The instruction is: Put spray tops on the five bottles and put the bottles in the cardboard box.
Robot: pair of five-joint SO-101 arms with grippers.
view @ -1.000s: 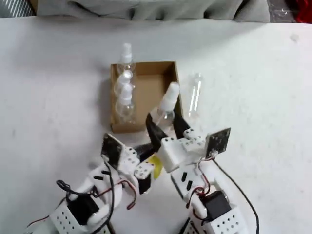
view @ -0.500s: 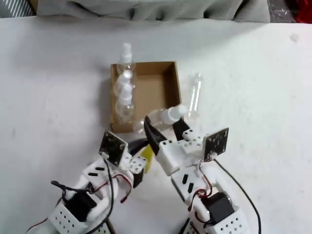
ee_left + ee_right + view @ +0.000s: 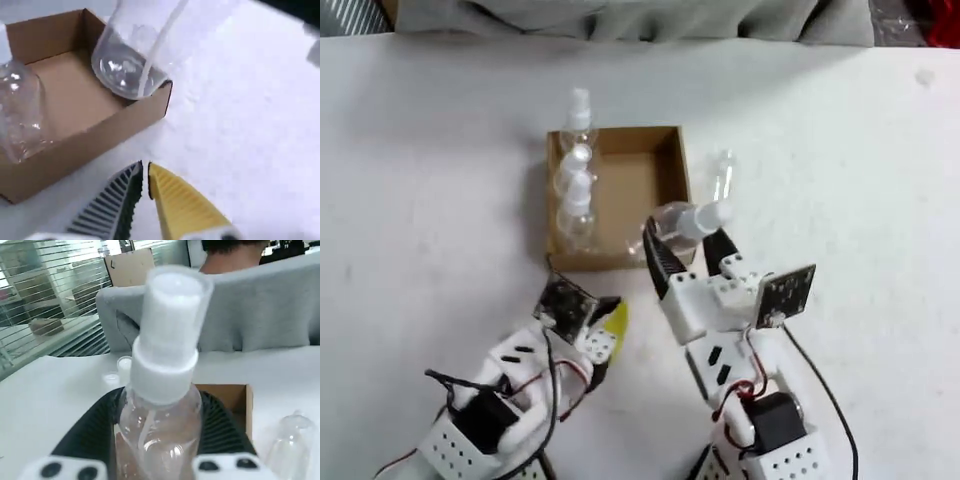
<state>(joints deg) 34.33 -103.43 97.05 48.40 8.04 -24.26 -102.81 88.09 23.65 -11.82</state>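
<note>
The left gripper [image 3: 145, 170] sits low over the white surface [image 3: 840, 180] just in front of the cardboard box [image 3: 635, 175], its grey and yellow fingers pressed together on nothing. Inside the box, a row of capped bottles [image 3: 577, 190] stands along the left wall, leaving the right side of the floor bare. Over the box's near right corner the right gripper [image 3: 686, 248] pinches 1 bottle [image 3: 682, 222] by its body, spray top [image 3: 170, 335] fitted, tilted so the top leans rightward. Farther right, 1 more bottle [image 3: 720, 185] lies on the surface beside the box, apparently without a top. The step looks like boxing the held bottle, which likely means standing it upright, carrying it past the near wall over the bare floor, and lowering it fully before the fingers spread.
</note>
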